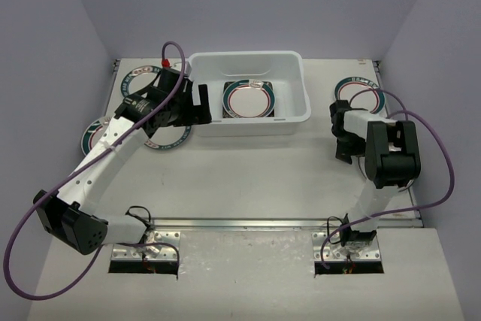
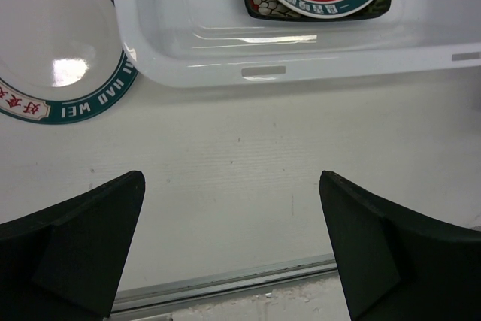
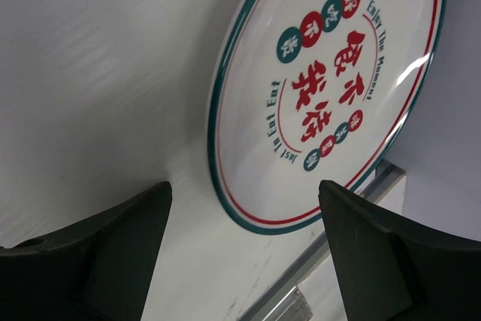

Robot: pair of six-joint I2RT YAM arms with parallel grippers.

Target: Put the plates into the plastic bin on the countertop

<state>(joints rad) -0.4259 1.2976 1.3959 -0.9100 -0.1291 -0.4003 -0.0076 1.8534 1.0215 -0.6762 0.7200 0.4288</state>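
The white plastic bin [image 1: 289, 65] stands at the back middle of the countertop [image 1: 255, 178]. In it lies a round teal-rimmed plate [image 1: 248, 99] on a square black flowered plate [image 2: 263, 1]. My left gripper [image 1: 201, 103] hovers at the bin's left end, open and empty; the left wrist view shows the bin wall [image 2: 301, 50] ahead of the open left gripper [image 2: 233, 216]. My right gripper [image 1: 342, 110] is open and empty just short of a round plate with red characters [image 1: 359, 94], seen close in the right wrist view [image 3: 323, 88], ahead of the open gripper [image 3: 244, 223].
Three round teal-rimmed plates lie left of the bin: one at the back left [image 1: 139, 77], one at the left edge [image 1: 94, 133], one partly under my left arm [image 1: 171, 139], also in the left wrist view [image 2: 52, 43]. A metal rail [image 1: 248, 223] runs along the near edge.
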